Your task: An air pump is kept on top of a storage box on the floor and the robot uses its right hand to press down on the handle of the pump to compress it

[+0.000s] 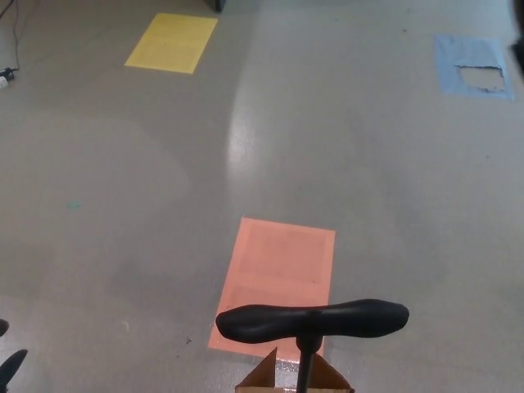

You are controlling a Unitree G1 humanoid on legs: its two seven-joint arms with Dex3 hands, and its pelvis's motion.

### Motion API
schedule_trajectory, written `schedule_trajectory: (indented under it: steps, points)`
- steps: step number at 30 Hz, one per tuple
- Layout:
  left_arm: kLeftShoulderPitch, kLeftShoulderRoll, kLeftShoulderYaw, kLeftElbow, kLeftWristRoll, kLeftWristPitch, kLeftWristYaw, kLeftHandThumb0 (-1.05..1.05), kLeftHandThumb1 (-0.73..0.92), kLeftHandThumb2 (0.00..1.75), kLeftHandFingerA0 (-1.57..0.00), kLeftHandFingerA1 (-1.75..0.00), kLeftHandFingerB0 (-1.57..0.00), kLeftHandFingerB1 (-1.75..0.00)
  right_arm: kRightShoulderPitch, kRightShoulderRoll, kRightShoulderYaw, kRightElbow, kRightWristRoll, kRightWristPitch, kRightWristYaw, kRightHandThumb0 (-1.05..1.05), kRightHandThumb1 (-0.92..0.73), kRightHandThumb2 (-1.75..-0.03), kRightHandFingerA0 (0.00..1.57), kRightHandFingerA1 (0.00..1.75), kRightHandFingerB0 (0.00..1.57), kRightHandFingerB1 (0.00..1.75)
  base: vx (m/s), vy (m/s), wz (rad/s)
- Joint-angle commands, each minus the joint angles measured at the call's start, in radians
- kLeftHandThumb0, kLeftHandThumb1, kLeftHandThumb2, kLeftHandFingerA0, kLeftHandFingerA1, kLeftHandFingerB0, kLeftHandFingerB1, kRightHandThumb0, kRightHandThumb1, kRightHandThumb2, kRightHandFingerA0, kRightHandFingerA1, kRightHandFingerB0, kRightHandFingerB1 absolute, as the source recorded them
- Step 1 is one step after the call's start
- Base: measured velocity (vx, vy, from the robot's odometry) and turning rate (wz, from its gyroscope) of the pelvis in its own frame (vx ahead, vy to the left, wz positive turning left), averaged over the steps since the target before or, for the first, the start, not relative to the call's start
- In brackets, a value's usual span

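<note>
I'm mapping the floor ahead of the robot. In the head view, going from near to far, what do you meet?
Cardboard box → pump handle → orange sheet → blue patch → yellow sheet.

1. Pump handle: black, smooth, plastic-looking, with a faint satin sheen along its top.
2. Pump rod: dark, matt; material not clear.
3. Storage box: brown cardboard, dull, raw-edged flaps.
4. Floor: grey, smooth, hard coating, semi-glossy; a pale streak of reflected light runs down its middle.
5. Orange sheet: flat, matt, paper-like.
6. Yellow sheet: flat, matt, paper-like.
7. Blue patch: matt, thin, torn through at its centre with ragged edges.
</note>
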Motion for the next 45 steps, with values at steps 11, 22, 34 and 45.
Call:
schedule_trajectory:
  steps: [11, 22, 34, 45]
  points:
    - [-0.022, 0.059, 0.014, 0.037, 0.011, -0.051, -0.052, -0.70, 0.70, 1.01, -0.04, -0.43, 0.00, -0.30, -0.213, -0.076, 0.378, -0.387, 0.109, 0.329, 0.346, -0.90, -0.82, -1.17, 0.00, 0.12, 0.00, 0.10, 0.00, 0.000, 0.00]
    - [-0.025, 0.055, 0.035, 0.039, -0.004, -0.059, -0.067, -0.68, 0.67, 0.99, -0.03, -0.44, -0.02, -0.31, -0.070, -0.035, 0.527, -0.283, -0.064, 0.309, 0.306, -0.93, -0.82, -1.16, 0.00, 0.14, 0.00, 0.10, 0.00, 0.000, 0.00]
    - [-0.025, 0.057, 0.049, 0.048, -0.007, -0.074, -0.078, -0.72, 0.69, 1.01, -0.04, -0.44, 0.00, -0.32, 0.025, 0.012, 0.616, -0.052, -0.239, 0.234, 0.277, -0.89, -0.81, -1.16, 0.00, 0.15, 0.00, 0.13, 0.00, 0.000, 0.00]
    - [-0.030, 0.053, 0.048, 0.051, 0.005, -0.062, -0.070, -0.66, 0.69, 0.99, -0.02, -0.41, -0.02, -0.32, 0.214, 0.132, 0.683, 0.134, -0.322, 0.157, 0.233, -0.85, -0.78, -1.15, 0.00, 0.20, 0.00, 0.17, 0.00, 0.000, 0.00]
